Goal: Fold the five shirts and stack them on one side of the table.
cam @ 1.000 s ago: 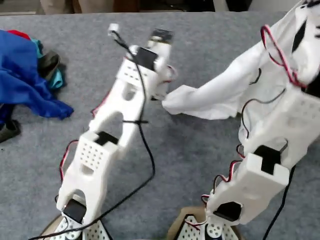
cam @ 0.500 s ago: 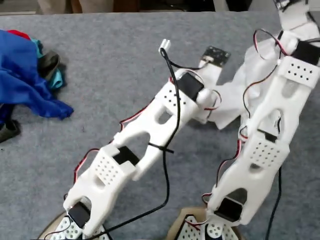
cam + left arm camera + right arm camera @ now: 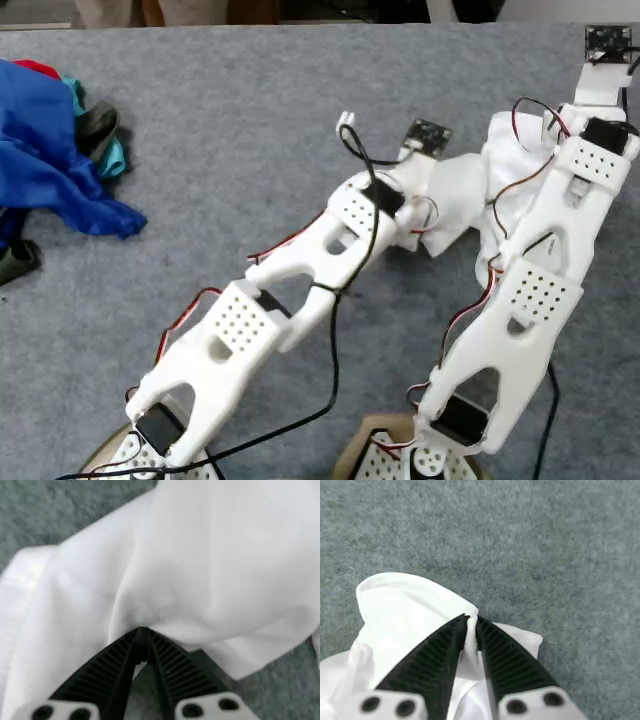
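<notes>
Now the left gripper (image 3: 141, 632) has its fingers pressed together on a fold of the white shirt (image 3: 210, 565); the right gripper (image 3: 471, 621) pinches its edge.

left arm (image 3: 300, 265) stretched long on a diagonal toward the right arm (image 3: 530, 290), left gripper (image 3: 142, 632) fingers closed tip to tip on a fold of white shirt (image 3: 200, 570), right arm extended straight ahead, right gripper (image 3: 471, 622) fingers pinching the shirt's edge
</notes>
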You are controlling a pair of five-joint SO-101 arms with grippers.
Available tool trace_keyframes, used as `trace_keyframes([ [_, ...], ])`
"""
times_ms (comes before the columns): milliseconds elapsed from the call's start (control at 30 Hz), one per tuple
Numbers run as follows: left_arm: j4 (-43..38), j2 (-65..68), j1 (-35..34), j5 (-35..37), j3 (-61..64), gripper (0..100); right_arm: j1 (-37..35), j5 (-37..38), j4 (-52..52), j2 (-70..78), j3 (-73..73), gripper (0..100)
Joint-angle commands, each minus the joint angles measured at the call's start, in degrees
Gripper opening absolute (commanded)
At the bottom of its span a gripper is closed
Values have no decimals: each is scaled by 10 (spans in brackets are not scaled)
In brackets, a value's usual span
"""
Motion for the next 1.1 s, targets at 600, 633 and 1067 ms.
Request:
trace_keyframes([
  [600,-63,12,-193,5,-149,19,-15,-3,-6,-2,1,4],
  [633,-28,8,-179,5,-160,19,-14,-3,-6,-2,0,5],
  [1067,258,9,-12,0,-314,20,28,-3,-6,-3,-2,5],
])
